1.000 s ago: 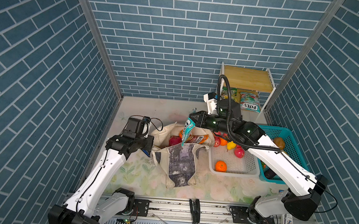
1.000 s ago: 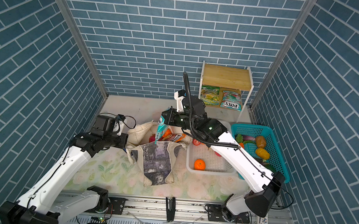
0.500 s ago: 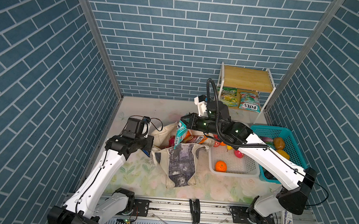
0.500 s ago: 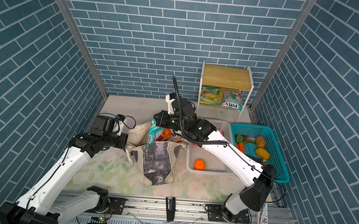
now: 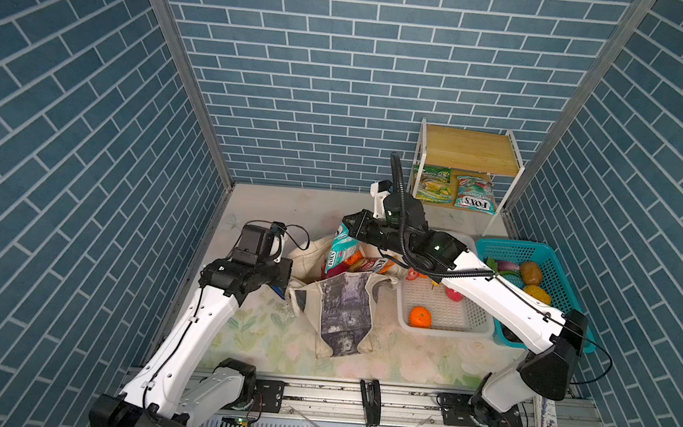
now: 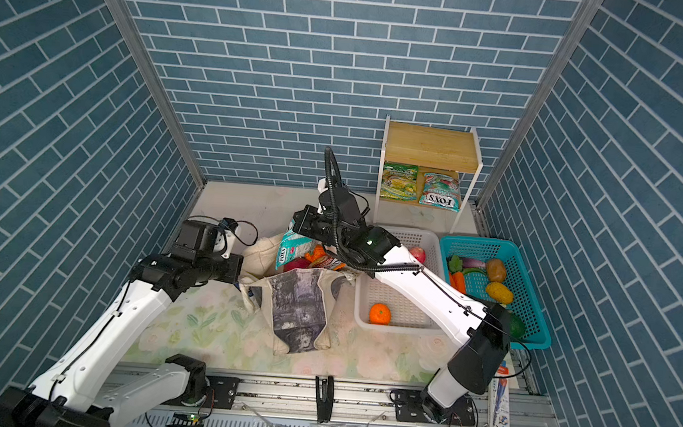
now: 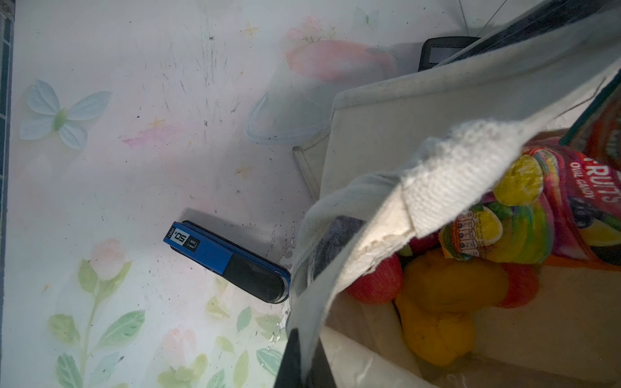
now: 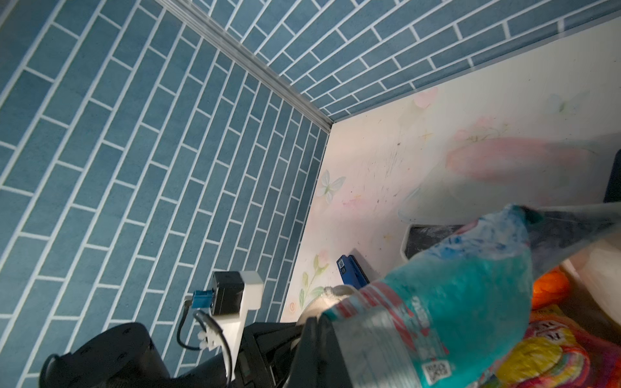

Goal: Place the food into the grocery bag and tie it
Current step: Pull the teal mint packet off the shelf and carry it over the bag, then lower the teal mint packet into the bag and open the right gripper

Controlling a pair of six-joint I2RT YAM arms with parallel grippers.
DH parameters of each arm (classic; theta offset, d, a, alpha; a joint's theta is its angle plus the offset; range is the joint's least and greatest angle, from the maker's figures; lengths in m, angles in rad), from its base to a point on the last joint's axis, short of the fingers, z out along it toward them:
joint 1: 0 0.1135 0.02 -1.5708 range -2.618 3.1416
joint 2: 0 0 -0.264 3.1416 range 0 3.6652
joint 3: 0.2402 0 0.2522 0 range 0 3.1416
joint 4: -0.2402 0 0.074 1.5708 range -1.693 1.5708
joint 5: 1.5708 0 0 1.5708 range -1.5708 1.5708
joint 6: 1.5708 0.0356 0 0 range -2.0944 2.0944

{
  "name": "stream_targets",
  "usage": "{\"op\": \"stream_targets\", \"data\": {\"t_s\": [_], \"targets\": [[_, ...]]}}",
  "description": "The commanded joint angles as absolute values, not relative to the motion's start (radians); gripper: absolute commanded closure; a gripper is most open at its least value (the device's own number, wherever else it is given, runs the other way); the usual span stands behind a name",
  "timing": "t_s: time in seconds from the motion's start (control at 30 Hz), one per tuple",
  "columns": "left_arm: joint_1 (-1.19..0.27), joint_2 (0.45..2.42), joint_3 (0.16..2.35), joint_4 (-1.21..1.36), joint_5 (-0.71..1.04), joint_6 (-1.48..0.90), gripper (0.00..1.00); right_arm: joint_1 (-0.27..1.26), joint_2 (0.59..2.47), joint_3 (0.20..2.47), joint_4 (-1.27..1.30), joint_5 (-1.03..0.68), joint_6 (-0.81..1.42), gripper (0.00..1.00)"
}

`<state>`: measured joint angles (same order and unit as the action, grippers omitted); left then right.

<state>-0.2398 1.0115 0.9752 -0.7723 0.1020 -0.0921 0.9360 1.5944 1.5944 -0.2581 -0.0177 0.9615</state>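
The grocery bag (image 5: 347, 306) (image 6: 299, 303) stands open mid-table, cream with a grey print panel. Inside lie food pieces: a red piece (image 7: 376, 282), a yellow one (image 7: 447, 289) and a colourful candy packet (image 7: 524, 215). My left gripper (image 5: 284, 289) (image 7: 302, 369) is shut on the bag's left rim (image 7: 437, 174), holding it up. My right gripper (image 5: 349, 229) (image 8: 322, 339) is shut on the top edge of a teal candy packet (image 5: 343, 250) (image 8: 453, 289). The packet hangs over the bag's mouth, its lower end among the food.
A blue stapler (image 7: 228, 262) lies on the mat left of the bag, a black calculator (image 7: 443, 50) behind it. A white basket (image 5: 444, 314) holds an orange (image 5: 420, 316). Beside it stands a teal basket (image 5: 552, 264) with vegetables. A back shelf (image 5: 470, 149) holds two candy packets (image 5: 474, 193).
My right gripper has carried the teal packet slightly leftward over the bag's opening. The left arm and the bag have stayed put.
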Motion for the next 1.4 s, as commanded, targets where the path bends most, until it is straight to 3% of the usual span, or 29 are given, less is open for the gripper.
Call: {"op": "stream_targets", "data": {"t_s": [0.0, 0.73, 1.37], "targets": [[-0.232, 0.993, 0.965, -0.767, 0.095, -0.078, 0.95, 0.941, 1.592, 1.597, -0.164, 0.088, 1.034, 1.0], [-0.232, 0.991, 0.963, -0.765, 0.096, -0.077, 0.95, 1.111, 1.547, 1.418, -0.019, 0.384, 1.07, 1.0], [-0.232, 0.984, 0.962, -0.764, 0.1, -0.077, 0.95, 1.225, 1.542, 1.421, -0.032, 0.551, 1.047, 1.0]]}}
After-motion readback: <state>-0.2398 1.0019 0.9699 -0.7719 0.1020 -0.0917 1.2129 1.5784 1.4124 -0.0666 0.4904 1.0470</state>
